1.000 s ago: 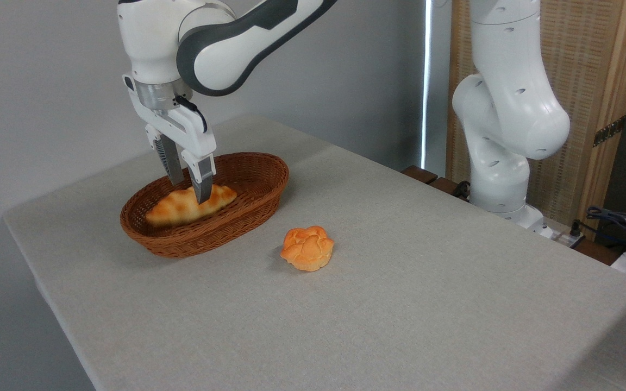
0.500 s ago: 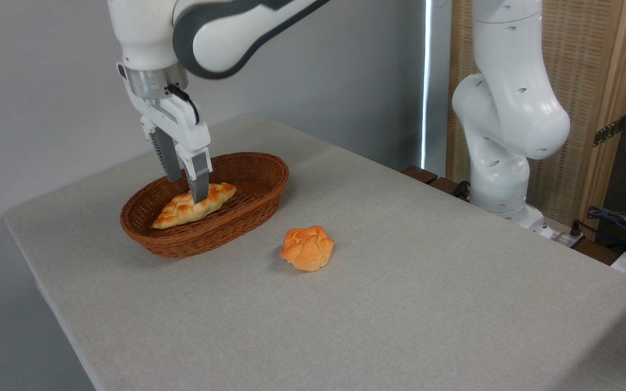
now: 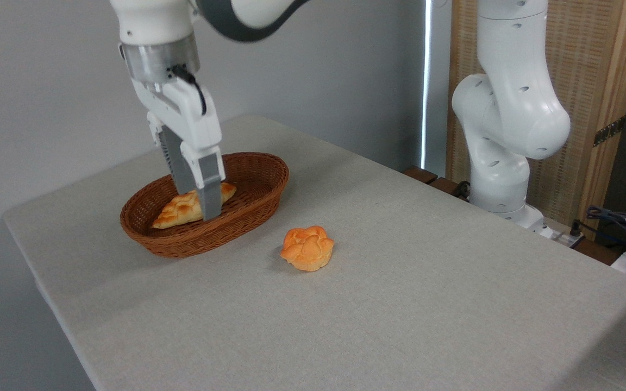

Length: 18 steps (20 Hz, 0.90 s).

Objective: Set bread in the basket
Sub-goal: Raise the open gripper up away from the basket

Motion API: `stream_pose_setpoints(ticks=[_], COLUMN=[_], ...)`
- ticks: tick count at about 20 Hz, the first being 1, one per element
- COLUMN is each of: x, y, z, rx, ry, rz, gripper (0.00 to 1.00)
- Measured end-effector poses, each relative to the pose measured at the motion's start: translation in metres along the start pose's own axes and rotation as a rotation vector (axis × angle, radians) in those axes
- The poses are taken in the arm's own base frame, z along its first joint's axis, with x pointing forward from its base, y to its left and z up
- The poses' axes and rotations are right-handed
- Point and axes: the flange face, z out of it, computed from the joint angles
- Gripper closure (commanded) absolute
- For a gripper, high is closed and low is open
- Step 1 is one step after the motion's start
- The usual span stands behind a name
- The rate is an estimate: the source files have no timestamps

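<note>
The bread (image 3: 176, 212), a braided golden loaf, lies lengthwise on the floor of the brown wicker basket (image 3: 199, 241) at the table's back left. My gripper (image 3: 199, 203) hangs on the camera's side of the basket, its fingers pointing down and standing apart. The near finger (image 3: 211, 190) covers the loaf's middle from this view, and only the loaf's two ends show. Nothing is held between the fingers.
A small round orange bun (image 3: 307, 248) sits on the grey tablecloth to the right of the basket. The arm's white base (image 3: 508, 136) stands past the table's far right edge, with cables (image 3: 617, 220) beyond it. The table's left edge runs close to the basket.
The loaf left the fingers and settled flat on the basket floor. My gripper then rose a little and shifted right, toward the camera.
</note>
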Motion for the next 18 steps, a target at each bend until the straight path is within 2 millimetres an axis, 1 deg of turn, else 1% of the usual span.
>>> stream_pose_setpoints(ticks=[2,3,4,9,14,18], x=[-0.016,-0.023,-0.028,-0.039,-0.040,-0.044], y=[-0.011,-0.016,-0.019,-0.024,-0.023,-0.019], z=[-0.024,-0.032,-0.036,-0.042,-0.046,-0.059], rx=[-0.005,-0.009,-0.013,-0.024,-0.024,-0.012], ry=[-0.015,-0.021,-0.026,-0.041,-0.040,-0.021], rz=[-0.003,-0.007,-0.011,-0.027,-0.026,-0.024], gripper=[0.00,0.00,0.00,0.00,0.00,0.00])
